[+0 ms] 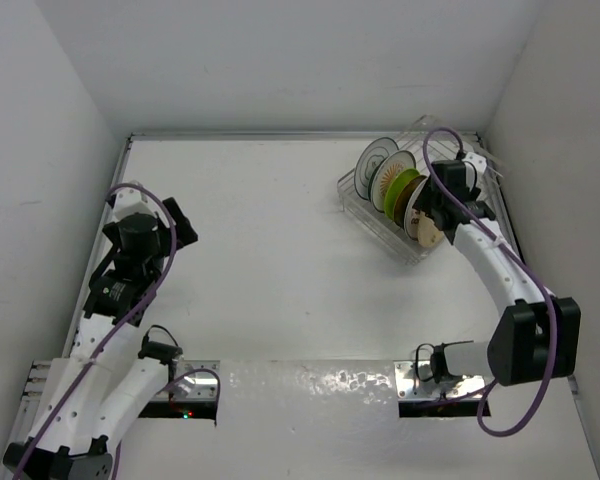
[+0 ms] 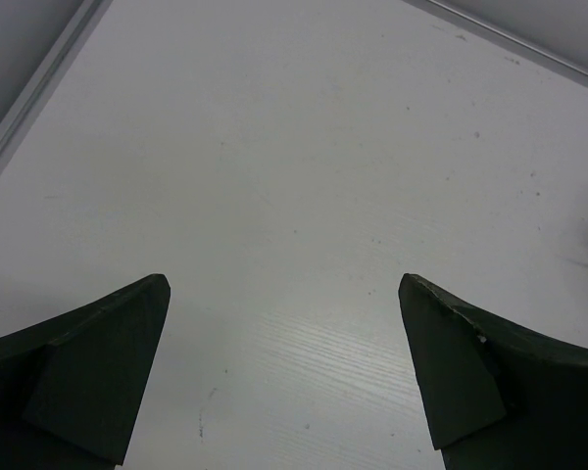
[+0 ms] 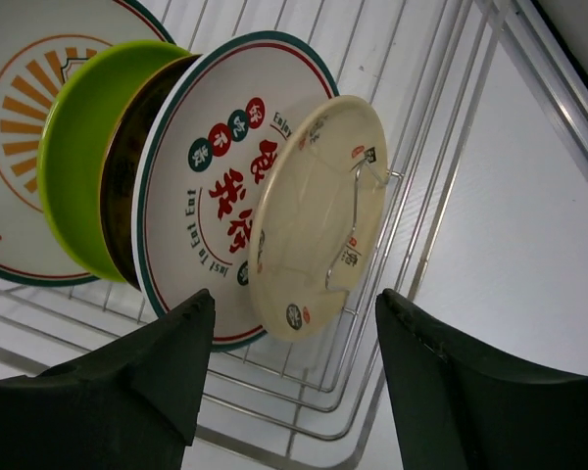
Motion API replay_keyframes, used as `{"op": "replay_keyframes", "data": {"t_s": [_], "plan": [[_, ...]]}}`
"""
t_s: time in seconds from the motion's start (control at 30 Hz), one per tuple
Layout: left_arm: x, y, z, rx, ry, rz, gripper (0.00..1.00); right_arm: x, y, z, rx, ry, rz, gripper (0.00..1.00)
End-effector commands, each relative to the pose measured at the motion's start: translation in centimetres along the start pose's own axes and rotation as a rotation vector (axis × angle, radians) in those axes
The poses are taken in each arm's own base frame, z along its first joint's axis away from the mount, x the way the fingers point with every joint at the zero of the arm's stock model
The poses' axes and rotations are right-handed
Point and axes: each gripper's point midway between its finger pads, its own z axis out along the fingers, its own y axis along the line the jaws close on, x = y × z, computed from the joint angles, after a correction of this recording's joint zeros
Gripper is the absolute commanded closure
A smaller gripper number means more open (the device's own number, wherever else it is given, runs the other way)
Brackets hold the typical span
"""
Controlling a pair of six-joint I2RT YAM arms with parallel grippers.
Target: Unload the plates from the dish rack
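Right wrist view: right gripper (image 3: pixel 294 304) sits at the near end of the dish rack (image 3: pixel 441 147). Jaws are parted and hold nothing. The lower rim of the small cream plate (image 3: pixel 314 215) hangs just above and between the two fingertips, with a gap on each side.

- Cream plate stands on edge against a wire tine, first in the row. Directly behind it is the white plate with red characters (image 3: pixel 206 166), then a brown plate (image 3: pixel 127 186), a lime green plate (image 3: pixel 78 166) and an orange-sunburst plate (image 3: pixel 20 108).
- Key relation: the left finger is on the back side of the cream plate and the right finger on its front face, so the pinch line runs across the plate's thickness. The disc looks a bit skewed to that line.
- My read: next is to pinch the rim, then lift clear of the tine.

Top view: the rack is at the far right corner, right under the right arm. Left gripper (image 1: pixel 180 225) is well apart on the left side, fully spread and empty over bare table (image 2: pixel 294 147). This one is the right arm's job.
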Motion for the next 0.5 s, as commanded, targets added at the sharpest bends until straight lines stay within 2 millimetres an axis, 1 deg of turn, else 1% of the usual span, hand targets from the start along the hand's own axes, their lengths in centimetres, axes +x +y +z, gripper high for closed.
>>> {"op": "replay_keyframes", "data": {"t_s": [0.0, 0.03, 0.07, 0.13, 0.17, 0.27, 0.33, 0.4, 0.43, 0.47], "plan": [[-0.8, -1.0, -0.1, 0.045, -0.024, -0.005, 0.00, -2.8, 1.6, 0.5, -0.050, -0.080, 0.076, 0.37], [-0.8, -1.1, 0.0, 0.047, -0.021, -0.005, 0.00, -3.0, 1.7, 0.7, -0.045, -0.083, 0.080, 0.37], [-0.8, -1.2, 0.0, 0.050, -0.020, -0.005, 0.00, -2.6, 1.7, 1.4, -0.030, -0.067, 0.072, 0.38], [-0.8, -1.3, 0.0, 0.056, -0.019, -0.003, 0.00, -2.6, 1.8, 2.1, -0.020, -0.068, 0.068, 0.41], [-0.7, -1.3, 0.0, 0.057, -0.017, -0.001, 0.00, -2.1, 1.8, 2.7, -0.009, -0.054, 0.059, 0.42], [-0.7, -1.4, 0.0, 0.062, -0.015, 0.001, 0.00, -2.0, 1.9, 3.7, 0.000, -0.058, 0.062, 0.52], [-0.6, -1.5, 0.1, 0.065, -0.013, 0.003, 0.00, -1.5, 1.8, 4.5, 0.014, -0.047, 0.062, 0.59], [-0.4, -1.5, 0.2, 0.064, -0.007, 0.005, 0.00, -1.2, 1.9, 5.0, 0.012, -0.046, 0.062, 0.59], [-0.4, -1.5, 0.2, 0.064, -0.005, 0.008, 0.00, -1.0, 1.7, 5.2, 0.022, -0.046, 0.067, 0.63], [-0.4, -1.6, 0.2, 0.067, -0.004, 0.009, 0.00, -1.0, 1.7, 5.2, 0.022, -0.051, 0.071, 0.64]]}}
